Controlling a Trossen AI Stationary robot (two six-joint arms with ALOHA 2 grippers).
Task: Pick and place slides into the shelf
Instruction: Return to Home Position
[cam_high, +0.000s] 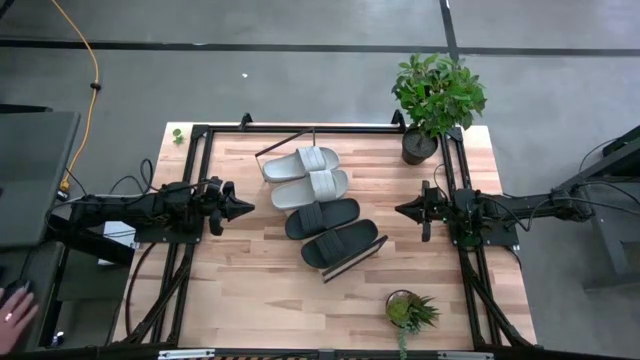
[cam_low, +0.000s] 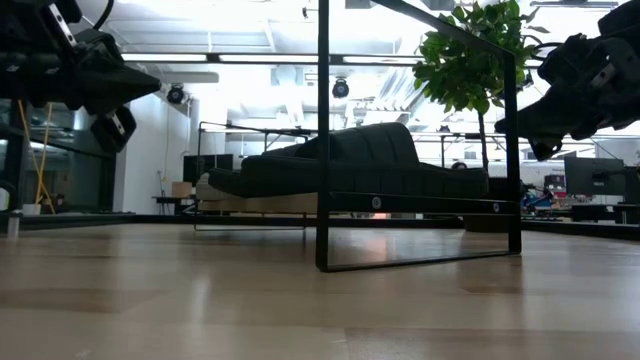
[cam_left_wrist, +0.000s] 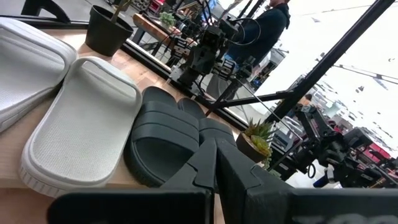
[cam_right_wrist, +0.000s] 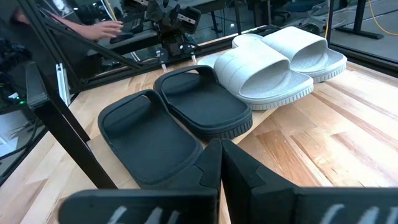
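From above, two grey slides (cam_high: 310, 188) and two black slides (cam_high: 322, 218) lie side by side on the shelf (cam_high: 357, 260) in the middle of the tabletop (cam_high: 250, 290), between the closed, empty left tool (cam_high: 245, 208) and right tool (cam_high: 400, 210); the low view shows its black rod frame (cam_low: 322, 150) upright; both wrist views show fingers (cam_left_wrist: 239, 180) pressed together.

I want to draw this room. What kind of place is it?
Likely a robot lab: the dark left gripper and right gripper hang over a light-wood table, more dark cabled machines stand beyond, and a yellow cable trails across the grey floor.
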